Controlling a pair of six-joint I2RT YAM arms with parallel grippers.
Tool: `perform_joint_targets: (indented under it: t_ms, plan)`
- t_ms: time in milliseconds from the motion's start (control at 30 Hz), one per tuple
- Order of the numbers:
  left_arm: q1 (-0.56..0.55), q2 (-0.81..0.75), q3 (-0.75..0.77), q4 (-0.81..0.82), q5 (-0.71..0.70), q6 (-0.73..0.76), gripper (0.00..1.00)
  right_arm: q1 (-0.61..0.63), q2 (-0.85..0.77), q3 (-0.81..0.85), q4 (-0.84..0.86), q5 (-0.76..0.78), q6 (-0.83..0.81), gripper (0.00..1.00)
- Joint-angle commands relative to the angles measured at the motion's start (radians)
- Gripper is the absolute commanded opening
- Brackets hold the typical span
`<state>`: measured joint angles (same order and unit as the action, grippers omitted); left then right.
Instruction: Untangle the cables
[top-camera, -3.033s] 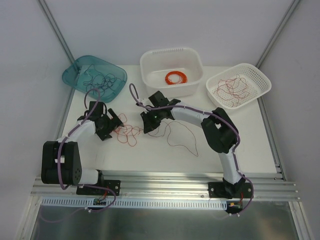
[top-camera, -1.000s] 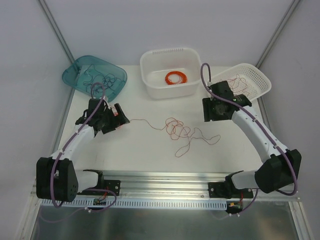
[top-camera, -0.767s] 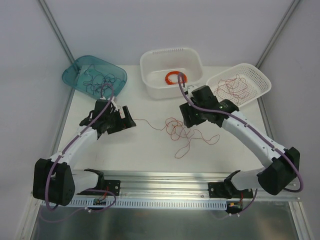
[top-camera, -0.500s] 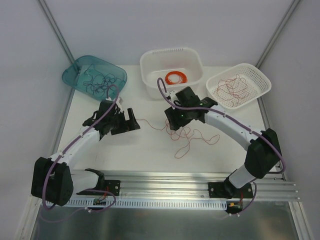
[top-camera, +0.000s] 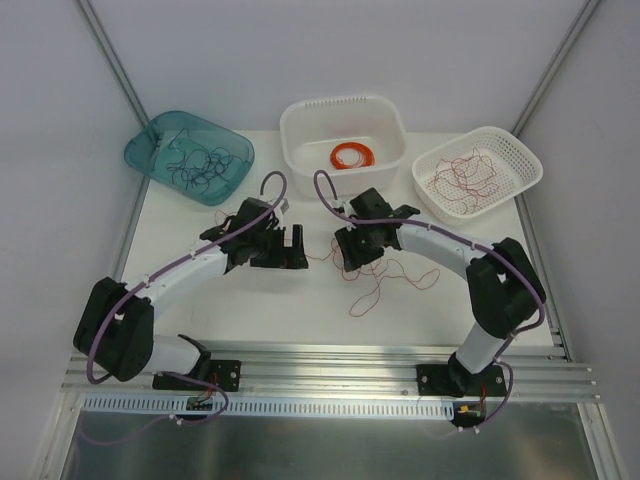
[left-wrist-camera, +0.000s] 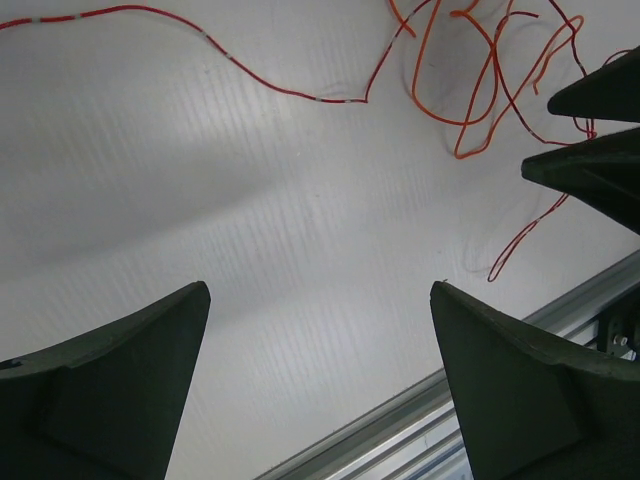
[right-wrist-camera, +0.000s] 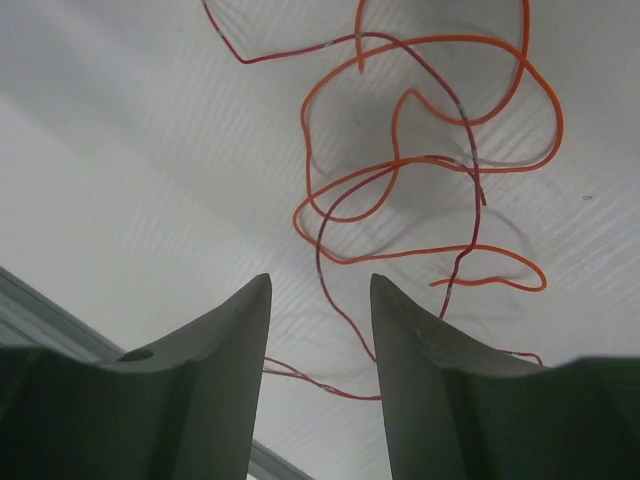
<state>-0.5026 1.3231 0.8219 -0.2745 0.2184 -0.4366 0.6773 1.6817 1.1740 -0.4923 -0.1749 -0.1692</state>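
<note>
I see the cables (top-camera: 385, 275) in the middle of the table (top-camera: 300, 305), stretched mostly left to right, with one loop pointing near. Left gripper (top-camera: 294, 247) is spread wide, right gripper (top-camera: 348, 258) narrowly parted, both grasping nothing. Bare room lies near-left.

Smooth-coated cables (right-wrist-camera: 450, 39) lie on matt ribbed table (left-wrist-camera: 250, 250).

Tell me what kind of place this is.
Most likely a robotics lab test cell: a white table walled by plain panels, a left arm and right arm bolted to an aluminium rail, and a teal tray holding thin wires.
</note>
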Motion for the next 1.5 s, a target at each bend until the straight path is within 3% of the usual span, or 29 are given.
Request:
perform_joint_targets:
  t_ms: [0, 133, 267, 333, 533, 767, 1033, 1467]
  plan:
    - [-0.05, 0.047, 0.056, 0.063, -0.017, 0.062, 0.93, -0.03, 0.03, -0.019, 0.093, -0.051, 0.02, 0.47]
    - [-0.089, 0.099, 0.066, 0.13, -0.017, 0.076, 0.92, -0.051, 0.042, -0.023, 0.126, -0.1, 0.016, 0.36]
    - [-0.122, 0.148, 0.082, 0.188, -0.016, 0.091, 0.91, -0.076, -0.013, -0.045, 0.143, -0.152, 0.03, 0.06]
    - [-0.134, 0.163, 0.088, 0.224, -0.017, 0.104, 0.91, -0.094, -0.075, -0.053, 0.141, -0.172, 0.037, 0.01]
    - [-0.177, 0.215, 0.094, 0.353, 0.002, 0.153, 0.88, -0.179, -0.22, -0.057, 0.164, -0.271, 0.108, 0.01]
    - [-0.211, 0.324, 0.161, 0.445, 0.048, 0.154, 0.86, -0.252, -0.28, -0.073, 0.213, -0.443, 0.197, 0.01]
    - [-0.212, 0.308, 0.102, 0.65, 0.124, 0.096, 0.85, -0.26, -0.304, -0.089, 0.216, -0.452, 0.211, 0.01]
    - [-0.209, 0.229, -0.024, 0.782, 0.229, 0.05, 0.88, -0.26, -0.327, -0.108, 0.218, -0.43, 0.221, 0.01]
